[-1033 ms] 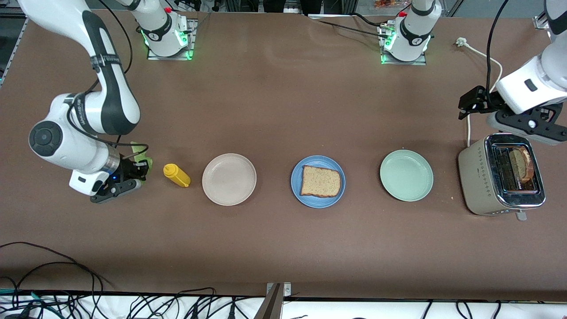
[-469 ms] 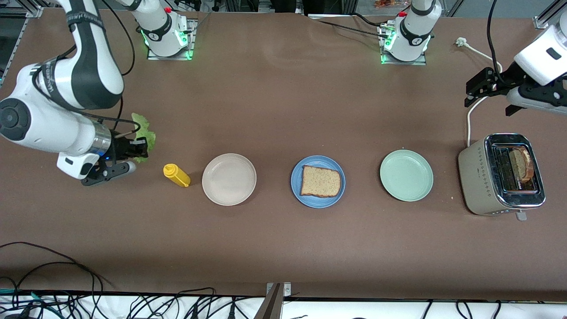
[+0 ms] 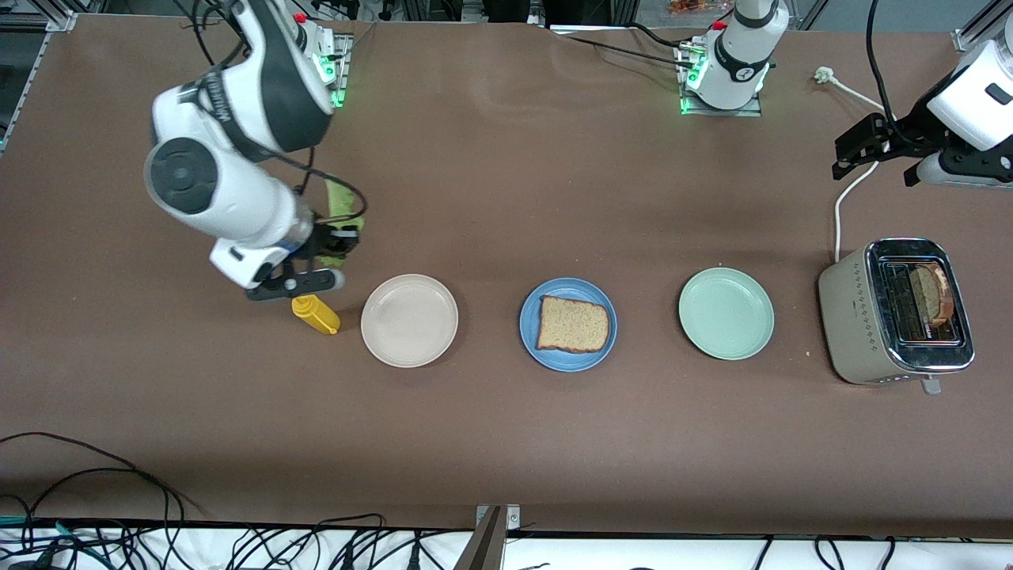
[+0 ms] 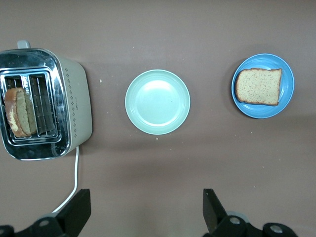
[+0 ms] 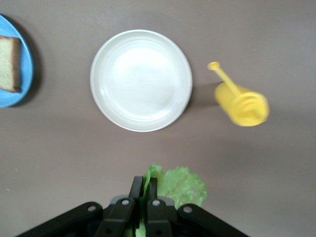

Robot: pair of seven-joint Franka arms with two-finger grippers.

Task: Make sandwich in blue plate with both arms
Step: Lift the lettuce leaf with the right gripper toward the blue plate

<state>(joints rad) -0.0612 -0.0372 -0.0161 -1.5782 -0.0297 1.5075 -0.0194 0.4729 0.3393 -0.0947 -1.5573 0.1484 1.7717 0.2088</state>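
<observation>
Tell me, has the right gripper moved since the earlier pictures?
Yes. The right gripper, shut on the lettuce leaf, has moved toward the beige-white plate and now hangs above the table beside the yellow bottle, which stayed put.

Two white arms w/ black joint sections. Right arm (image 3: 237, 150): round dark-grey cap on the elbow, black band w/ white lettering, thin black cable looping by the wrist, blue light on the white wrist block. Both bases glow green, each w/ a red knob on top. Left arm (image 3: 977, 95): white shell, black cable alongside. Grippers black, angular brackets w/ silver screws.
</observation>
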